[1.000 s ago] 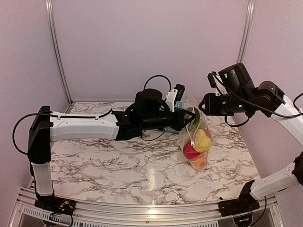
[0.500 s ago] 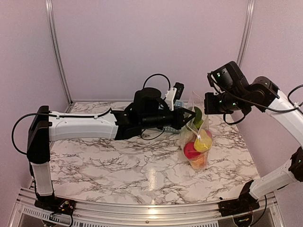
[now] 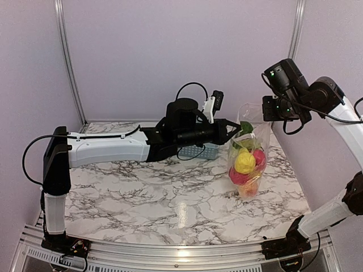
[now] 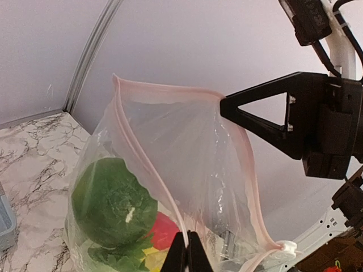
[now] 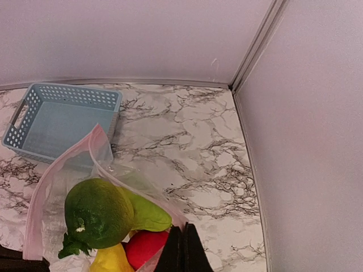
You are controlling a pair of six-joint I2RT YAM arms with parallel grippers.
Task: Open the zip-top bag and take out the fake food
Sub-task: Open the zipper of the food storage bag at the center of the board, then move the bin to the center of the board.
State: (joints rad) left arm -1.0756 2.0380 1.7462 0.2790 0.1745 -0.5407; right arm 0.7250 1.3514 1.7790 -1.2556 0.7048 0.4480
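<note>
The zip-top bag (image 3: 250, 148) hangs upright between my two grippers, its pale zipper mouth pulled apart. My left gripper (image 3: 234, 131) is shut on the near lip of the bag (image 4: 198, 141), fingertips pinched together (image 4: 188, 250). My right gripper (image 3: 265, 119) is shut on the opposite lip (image 5: 182, 245). The fake food lies inside: a green piece (image 5: 97, 212) on top, a yellow one (image 3: 245, 161), a red-pink one (image 3: 259, 157), and orange at the bottom (image 3: 248, 189).
A light blue slotted basket (image 5: 62, 116) stands on the marble table (image 3: 142, 192) behind my left arm, near the back wall. The right wall and corner post (image 5: 255, 51) are close to the bag.
My right gripper has shut on the bag's far lip. Both grippers have risen and shifted right, lifting the bag and spreading its mouth.
</note>
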